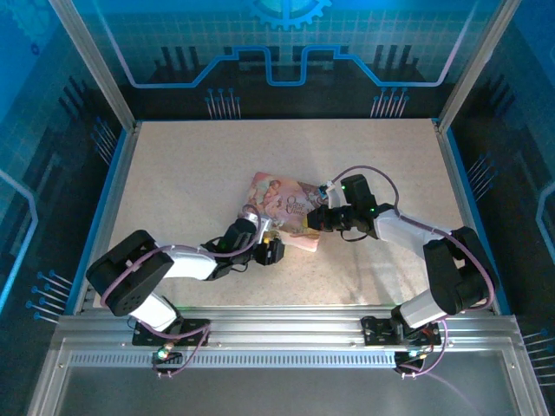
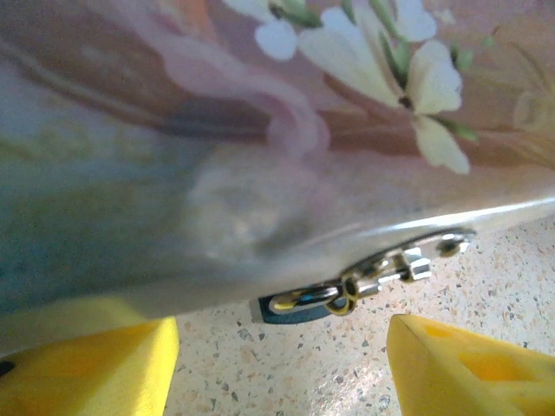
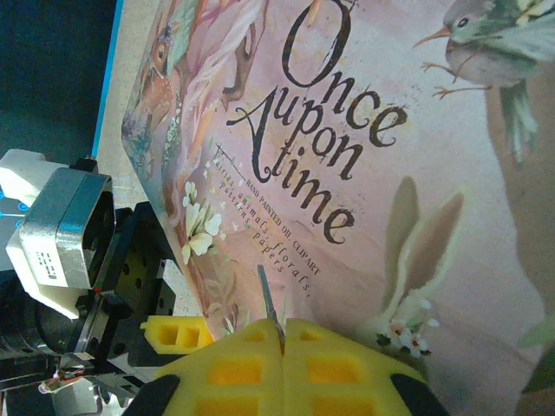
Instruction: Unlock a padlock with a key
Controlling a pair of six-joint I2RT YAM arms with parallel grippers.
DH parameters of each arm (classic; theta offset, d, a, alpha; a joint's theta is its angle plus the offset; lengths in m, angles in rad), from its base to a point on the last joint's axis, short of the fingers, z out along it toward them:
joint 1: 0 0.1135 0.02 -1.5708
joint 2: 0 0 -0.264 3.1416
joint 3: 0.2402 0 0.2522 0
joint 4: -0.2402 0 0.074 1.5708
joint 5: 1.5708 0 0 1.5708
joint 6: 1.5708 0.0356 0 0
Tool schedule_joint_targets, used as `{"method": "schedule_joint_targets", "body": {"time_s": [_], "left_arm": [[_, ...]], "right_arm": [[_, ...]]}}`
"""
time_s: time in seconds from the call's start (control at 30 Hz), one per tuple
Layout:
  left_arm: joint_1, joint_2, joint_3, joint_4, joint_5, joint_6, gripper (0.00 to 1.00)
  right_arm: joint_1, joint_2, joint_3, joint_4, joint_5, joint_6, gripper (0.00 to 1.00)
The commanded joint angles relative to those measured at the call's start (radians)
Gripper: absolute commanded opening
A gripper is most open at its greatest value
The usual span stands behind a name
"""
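Observation:
The pink illustrated tin (image 1: 282, 206) lies in the middle of the table. In the left wrist view its side wall (image 2: 260, 130) looms close. The small bluish padlock (image 2: 299, 305) hangs at the tin's lower edge, its shackle through a shiny metal latch (image 2: 408, 262). My left gripper (image 2: 282, 373) is open, its yellow fingers (image 2: 87, 373) well apart. The padlock lies just ahead of the gap, untouched. My right gripper (image 3: 284, 334) hovers over the tin's lid (image 3: 364, 156), shut on the key (image 3: 268, 299). The key's thin blade sticks out past the pads.
The speckled table (image 1: 191, 173) has raised blue-edged walls on both sides. Both grippers, the left (image 1: 270, 249) and the right (image 1: 319, 220), crowd the tin's near edge. A yellow finger of the left gripper (image 3: 173, 334) and its grey wrist block (image 3: 61, 234) stand close beside my right gripper.

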Motion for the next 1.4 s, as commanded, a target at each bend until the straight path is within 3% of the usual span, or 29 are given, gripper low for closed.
{"method": "schedule_joint_targets", "body": {"time_s": [0.0,0.4,1.0,1.37], "left_arm": [[-0.006,0.021,0.026,0.044,-0.016,0.034,0.66],[-0.006,0.038,0.068,0.057,0.042,-0.003,0.53],[-0.034,0.036,0.108,0.027,0.0,-0.022,0.44],[-0.033,0.044,0.117,0.025,-0.025,-0.059,0.33]], "right_arm": [[-0.012,0.023,-0.04,-0.073,0.021,-0.009,0.0],[-0.011,0.016,-0.042,-0.072,0.016,-0.007,0.0],[-0.012,0.016,-0.049,-0.062,0.014,-0.004,0.0],[-0.012,0.003,-0.057,-0.041,0.005,0.002,0.0]]}}
